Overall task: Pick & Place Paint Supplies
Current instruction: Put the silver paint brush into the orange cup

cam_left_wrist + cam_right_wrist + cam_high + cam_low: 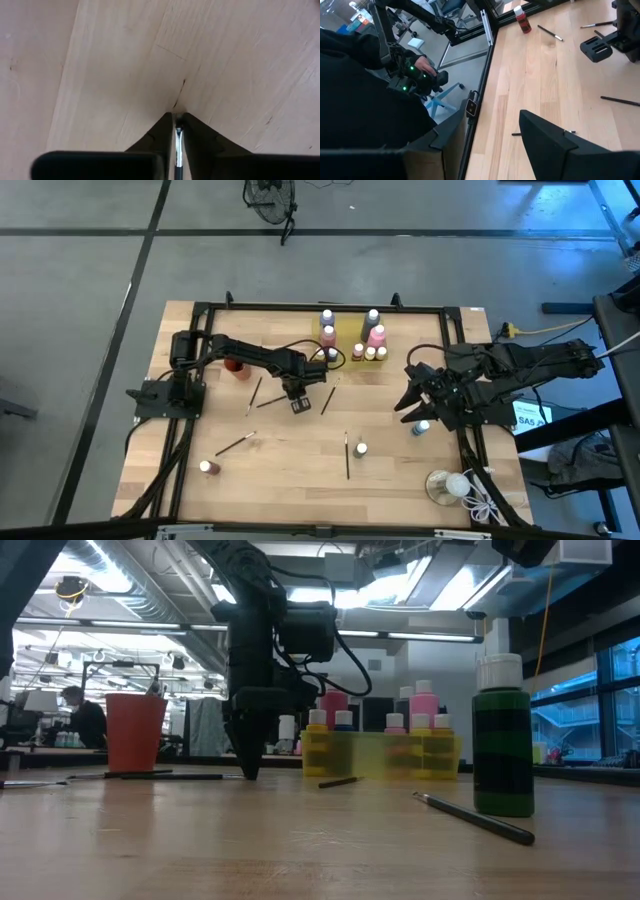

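1. I see a pale wooden table (300,470) inside a black frame, on a grey floor; behind it lies a workshop with ceiling lights.
2. My left gripper (178,119) is at mid-table, its fingers narrowed on a paintbrush (178,145).
3. My right gripper (412,402) waits at the right edge, fingers apart.
4. Paint bottles (352,338) cluster at the far edge; other brushes lie scattered.
5. I can read no labels.

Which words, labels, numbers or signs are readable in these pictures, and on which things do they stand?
"SAS": partly readable on the blue and white sign right of the table in the high view; the rest is too small to read.
Paint bottles, green bottle, red cup: no readable label.
Left wrist view: no text.
Right wrist view: no readable text.
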Robot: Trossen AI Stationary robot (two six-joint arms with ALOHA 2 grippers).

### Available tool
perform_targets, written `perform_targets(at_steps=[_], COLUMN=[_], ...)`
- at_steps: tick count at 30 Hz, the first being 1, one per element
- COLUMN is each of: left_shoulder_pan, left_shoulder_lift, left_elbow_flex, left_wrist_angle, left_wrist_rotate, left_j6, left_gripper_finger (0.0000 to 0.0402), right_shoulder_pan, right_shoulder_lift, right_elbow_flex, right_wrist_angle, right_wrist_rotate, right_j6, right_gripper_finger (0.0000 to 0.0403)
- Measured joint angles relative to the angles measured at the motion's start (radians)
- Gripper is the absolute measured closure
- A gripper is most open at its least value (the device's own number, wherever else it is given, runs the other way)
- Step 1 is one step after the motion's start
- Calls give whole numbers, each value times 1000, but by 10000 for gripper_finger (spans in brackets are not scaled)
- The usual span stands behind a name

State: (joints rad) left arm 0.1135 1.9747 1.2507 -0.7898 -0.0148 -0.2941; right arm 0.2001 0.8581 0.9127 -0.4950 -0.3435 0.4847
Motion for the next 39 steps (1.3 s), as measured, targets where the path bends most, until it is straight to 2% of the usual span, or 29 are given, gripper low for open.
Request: perform_targets(at_steps=[5, 19, 26, 32, 39], left_shoulder_pan=[0, -1, -8, -20, -62], left_shoulder_lift=[0, -10, -7, -10, -23], left_elbow_flex=[0, 5, 92, 150, 271], left_wrist_angle=[-1, -11, -108, -162, -343], left_wrist_rotate=[6, 7, 19, -13, -78], left_j6=[4, -11, 2, 8, 6], left_gripper_finger=[397, 399, 400, 400, 400], right_shoulder_pan=[0, 0, 0, 0, 0], right_shoulder_lift=[0, 0, 0, 0, 0], right_elbow_flex=[0, 0, 0, 0, 0], right_wrist_angle=[-7, -22, -25, -26, -26], right_wrist_rotate=[-1, -1, -1, -1, -1], right_j6=[-2, -3, -3, -3, -3], right_gripper_finger=[215, 215, 215, 215, 215])
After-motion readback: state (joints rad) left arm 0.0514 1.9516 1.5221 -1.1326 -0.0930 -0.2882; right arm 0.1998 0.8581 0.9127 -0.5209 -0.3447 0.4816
